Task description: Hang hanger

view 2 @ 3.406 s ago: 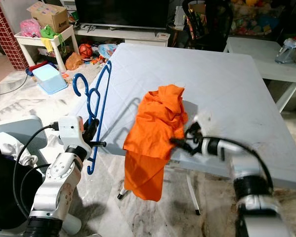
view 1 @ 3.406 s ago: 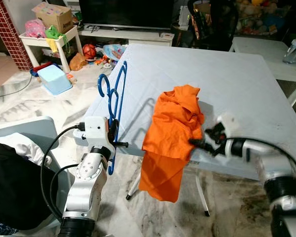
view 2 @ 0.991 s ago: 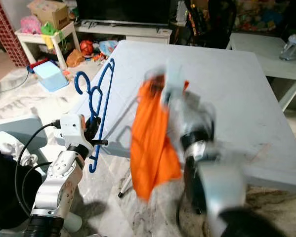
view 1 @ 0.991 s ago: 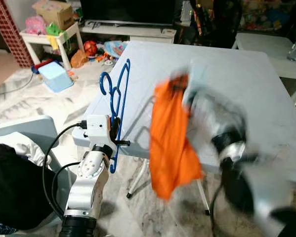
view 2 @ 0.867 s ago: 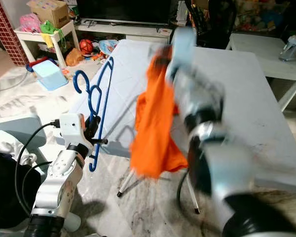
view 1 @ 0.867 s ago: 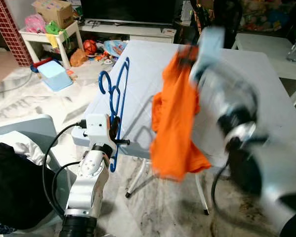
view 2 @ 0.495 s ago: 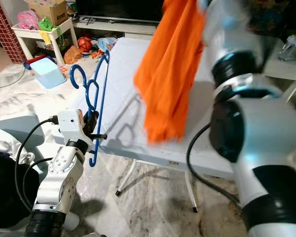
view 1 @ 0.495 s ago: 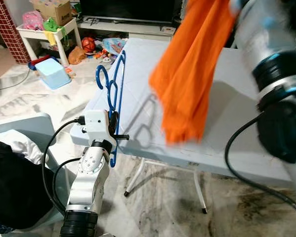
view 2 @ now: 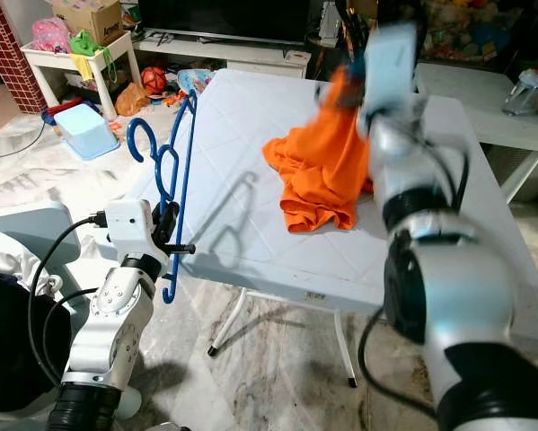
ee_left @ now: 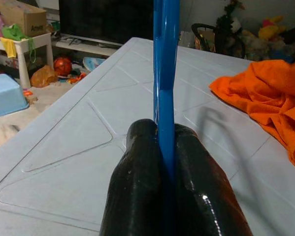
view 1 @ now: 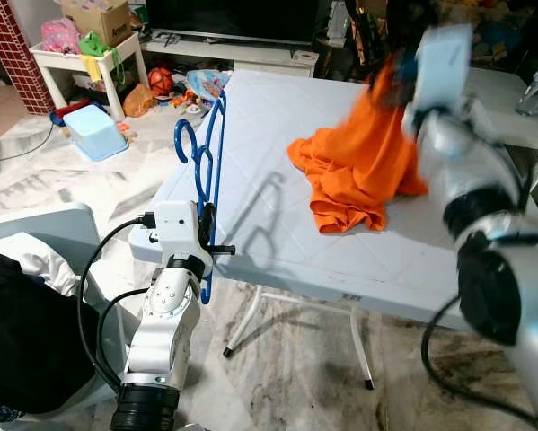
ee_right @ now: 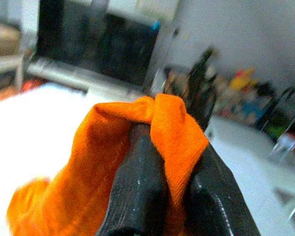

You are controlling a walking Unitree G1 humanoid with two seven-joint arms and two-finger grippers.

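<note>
A blue plastic hanger [view 1: 207,157] stands upright at the left edge of the white table [view 1: 251,233], and my left gripper [ee_left: 164,147] is shut on its lower bar. An orange shirt [view 1: 358,171] lies spread on the middle of the table, its top corner lifted. My right gripper [ee_right: 169,142] is shut on that raised orange fold, held above the table's far right part. In the eye views the right arm [view 1: 448,135] is blurred.
A plastic tub with dark and white clothes [view 1: 17,314] stands at the near left. A light blue bin [view 1: 93,133], toys and a small white side table [view 1: 80,63] are on the floor at the far left. A TV stand runs along the back; another white table [view 1: 511,99] is at the right.
My right gripper swung the orange shirt up off the table's front edge, high over it, and has brought it down onto the middle of the table. The left gripper with the hanger stayed still.
</note>
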